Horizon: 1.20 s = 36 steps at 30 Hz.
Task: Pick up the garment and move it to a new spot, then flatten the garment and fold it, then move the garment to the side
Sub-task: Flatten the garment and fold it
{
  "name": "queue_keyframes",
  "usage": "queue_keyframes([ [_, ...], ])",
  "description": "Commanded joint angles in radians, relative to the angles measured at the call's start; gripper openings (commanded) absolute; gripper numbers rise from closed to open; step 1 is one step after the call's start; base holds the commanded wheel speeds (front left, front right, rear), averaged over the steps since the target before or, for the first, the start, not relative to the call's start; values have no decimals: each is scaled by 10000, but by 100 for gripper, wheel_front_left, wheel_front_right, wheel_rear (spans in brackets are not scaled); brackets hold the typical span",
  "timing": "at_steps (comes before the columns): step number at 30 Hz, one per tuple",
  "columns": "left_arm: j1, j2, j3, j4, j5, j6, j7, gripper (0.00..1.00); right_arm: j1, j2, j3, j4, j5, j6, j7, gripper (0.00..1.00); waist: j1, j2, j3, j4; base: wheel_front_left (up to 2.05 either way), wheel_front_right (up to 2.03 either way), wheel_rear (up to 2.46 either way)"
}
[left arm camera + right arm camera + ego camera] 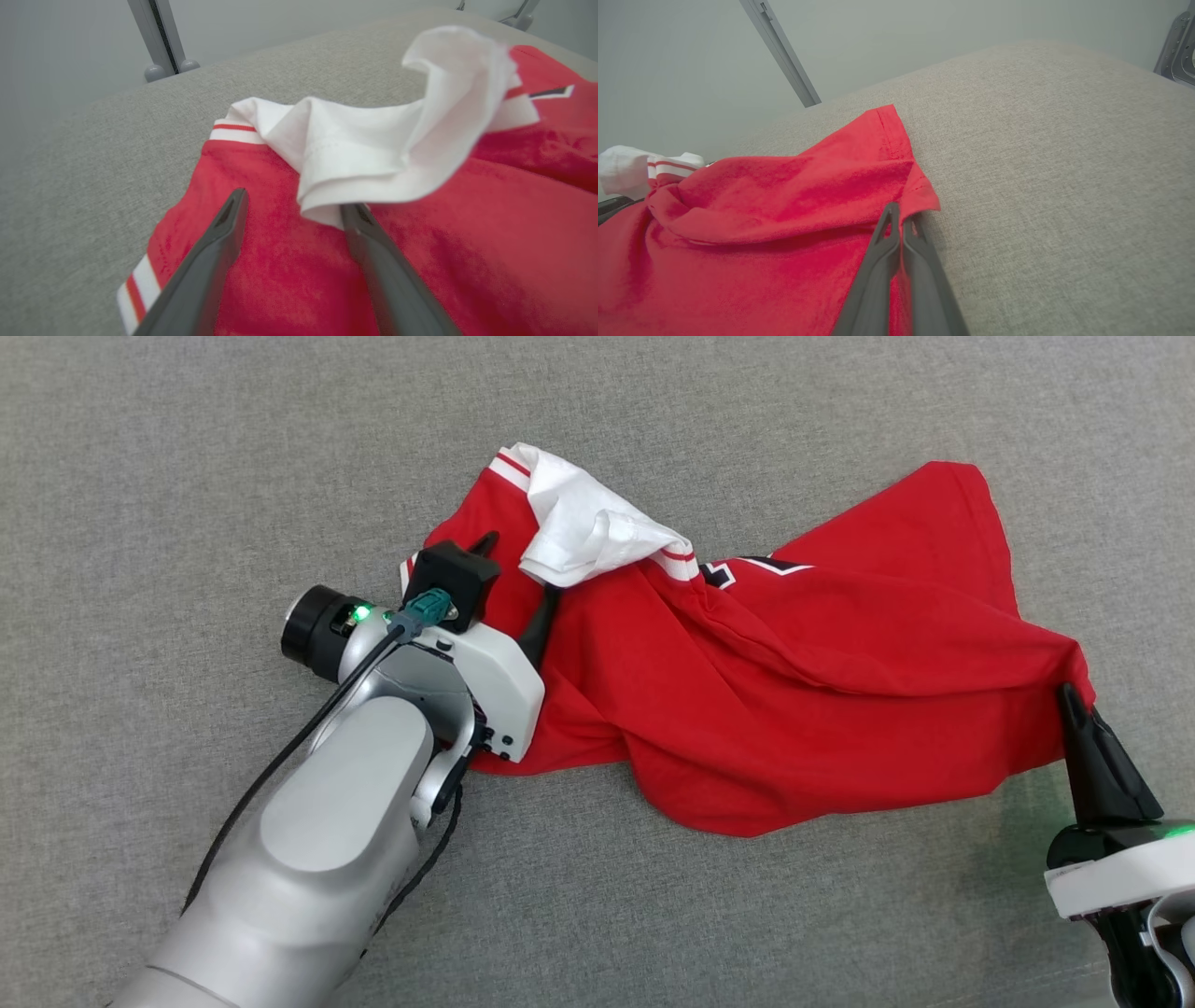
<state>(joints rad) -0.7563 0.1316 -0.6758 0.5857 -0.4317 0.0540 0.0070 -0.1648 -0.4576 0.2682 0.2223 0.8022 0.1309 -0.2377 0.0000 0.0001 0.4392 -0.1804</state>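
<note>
**Location.** The garment (794, 691), a red jersey, lies on the grey tabletop (187, 448) in front of the robot, between the 2 grippers.

**Left gripper** (516, 581). The fingers are spread wide and hold nothing. They sit low over the red cloth at the garment's left end, with 1 tip at the edge of the white sleeve (588, 527). Whether they touch the cloth cannot be told.

**Right gripper** (1070, 698). The fingers are pinched together on a hem corner at the garment's right end.

**Progress, as judged.** The garment is bunched, with deep creases across the body and the sleeve flipped over the chest. Flattening is not complete, no fold is made, and the move to the side is outstanding. Whether the first relocation is finished cannot be told. The step in hand appears to be flattening, with 1 corner secured and the opposite end not yet gripped.

**Orientation.** The long axis runs left to right across the head view, roughly level. The sleeve end points to the robot's left and the hem to its right.
</note>
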Motion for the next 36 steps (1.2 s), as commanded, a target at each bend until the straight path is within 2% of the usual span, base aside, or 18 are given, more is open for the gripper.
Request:
queue_keyframes([
  [1, -304, 140, -48, 150, 189, 19, -141, 0, -188, 45, 48, 60, -23, -5, -97, 0, 0, -1, 31, -23, 0, 0, 0],
  [6, -716, 484, -258, 89, 738, -7, -1095, 0, -354, -127, 2, -11, -147, -5, -195, 0, 0, -1, -125, 77, 0, 0, 0],
  [10, -1011, 1059, -319, -331, 1171, -20, -1668, 0, -456, -428, -255, -339, -286, -5, -221, 0, 0, -1, -559, 305, 0, 0, 0],
  [15, -1499, 2112, -188, -1333, 1448, -193, -1541, 0, -822, -1109, -436, -1061, -440, -5, 86, 0, 0, -1, -1204, 552, 0, 0, 0],
  [16, -1499, 2112, -188, -1333, 1448, -193, -1541, 0, -822, -1109, -436, -1061, -440, -5, 86, 0, 0, -1, -1204, 552, 0, 0, 0],
  [19, -2005, 3130, -63, -2225, 1765, -351, -968, 0, -1520, -1557, -458, -1565, -603, -5, 685, 0, 0, -1, -1422, 587, 0, 0, 0],
  [22, -2710, 4203, 227, -2989, 1939, -590, -179, 0, -2663, -1905, -439, -1828, -817, -5, 1411, 0, 0, -1, -1465, 569, 0, 0, 0],
  [26, -3895, 5159, 777, -3466, 1890, -882, 788, 0, -4766, -1972, -143, -1552, -1136, -6, 2633, 0, 0, -1, -1207, 591, 0, 0, 0],
  [31, -6108, 5386, 946, -2759, 2105, -1407, 1236, 0, -8182, -1533, 917, -488, -1622, -12, 3943, 0, 0, -1, -175, 667, 0, 0, 0],
  [34, -7774, 5142, 816, -1859, 2663, -1549, 575, 0, -10364, -1032, 1246, 776, -2071, -14, 3995, 0, 0, -1, 554, 690, 0, 0, 0],
  [36, -8853, 4913, 747, -1194, 3166, -1406, -146, 0, -11622, -645, 1289, 1685, -2538, -12, 3602, 0, 0, -1, 1008, 722, 0, 0, 0],
])
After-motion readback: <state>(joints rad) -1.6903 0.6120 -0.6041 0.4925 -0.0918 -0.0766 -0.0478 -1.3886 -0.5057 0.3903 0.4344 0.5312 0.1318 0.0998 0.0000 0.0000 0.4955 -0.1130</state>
